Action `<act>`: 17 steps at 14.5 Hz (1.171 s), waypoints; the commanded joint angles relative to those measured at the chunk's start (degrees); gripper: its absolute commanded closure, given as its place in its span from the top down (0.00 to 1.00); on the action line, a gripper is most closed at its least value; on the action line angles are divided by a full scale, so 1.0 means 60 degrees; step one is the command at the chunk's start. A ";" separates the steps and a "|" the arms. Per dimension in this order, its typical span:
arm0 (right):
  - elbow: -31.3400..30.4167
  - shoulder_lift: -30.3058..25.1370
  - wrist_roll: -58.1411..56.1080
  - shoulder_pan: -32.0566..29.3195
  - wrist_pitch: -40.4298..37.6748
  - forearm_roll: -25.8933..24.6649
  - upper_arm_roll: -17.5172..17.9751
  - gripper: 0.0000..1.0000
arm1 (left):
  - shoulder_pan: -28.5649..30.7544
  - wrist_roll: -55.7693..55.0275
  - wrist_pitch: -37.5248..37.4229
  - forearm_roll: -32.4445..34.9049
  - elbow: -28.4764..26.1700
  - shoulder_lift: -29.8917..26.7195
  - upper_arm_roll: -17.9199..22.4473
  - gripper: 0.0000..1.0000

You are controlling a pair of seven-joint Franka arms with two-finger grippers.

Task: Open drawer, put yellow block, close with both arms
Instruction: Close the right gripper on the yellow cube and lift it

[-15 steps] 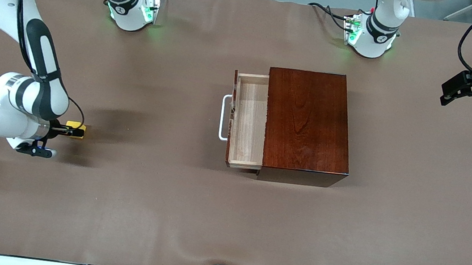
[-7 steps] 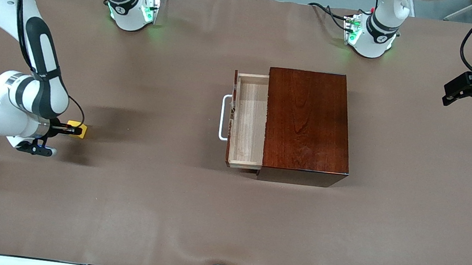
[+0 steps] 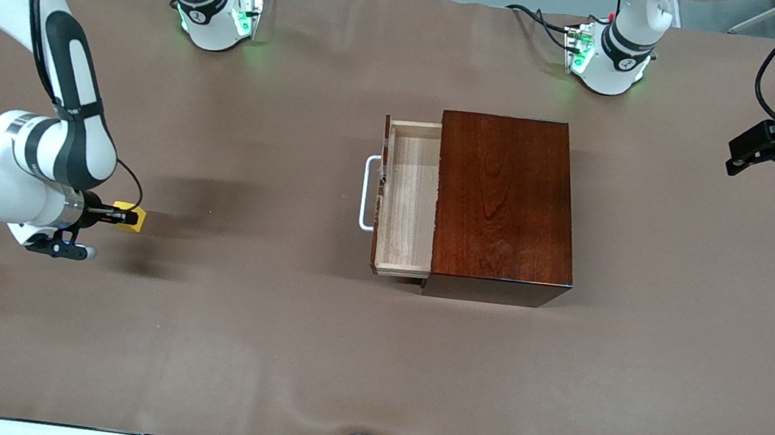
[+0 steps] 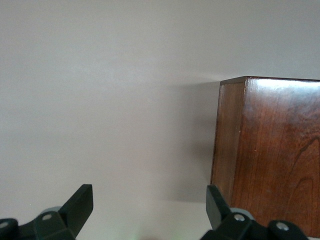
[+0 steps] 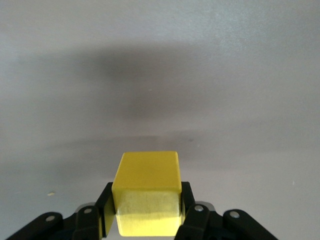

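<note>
While the drawer (image 3: 408, 198) stands pulled out of its dark mahogany box (image 3: 506, 199) at mid-table, its pale tray showing nothing inside and its white bar handle (image 3: 367, 193) facing the right arm's end, the right gripper (image 3: 127, 217) has its fingers (image 5: 189, 202) clamped on the yellow block (image 3: 134, 217), held over the brown table (image 3: 240, 332) toward that end. The left gripper (image 3: 762, 149) hangs with fingers spread wide over the left arm's end, well apart from the box.
</note>
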 commanded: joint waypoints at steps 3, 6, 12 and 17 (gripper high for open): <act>0.0669 -0.0650 0.1478 0.0671 -0.1338 0.0206 0.0016 0.00 | 0.0422 0.0293 0.0219 -0.0233 -0.0144 -0.0029 -0.0042 1.00; 0.1211 -0.0680 0.2123 0.1022 -0.2130 0.0483 0.0016 0.00 | 0.0699 0.0293 0.0320 -0.0218 -0.0130 0.0044 -0.0042 1.00; 0.1520 -0.1250 0.4332 0.1783 -0.2834 0.0923 0.0016 0.00 | 0.0452 0.0000 0.0570 -0.0204 -0.0027 0.0323 -0.0363 1.00; 0.1549 -0.1777 0.7802 0.3232 -0.2880 0.1041 0.0016 0.00 | 0.0408 0.0014 0.0789 -0.0175 0.0047 0.0556 -0.0409 1.00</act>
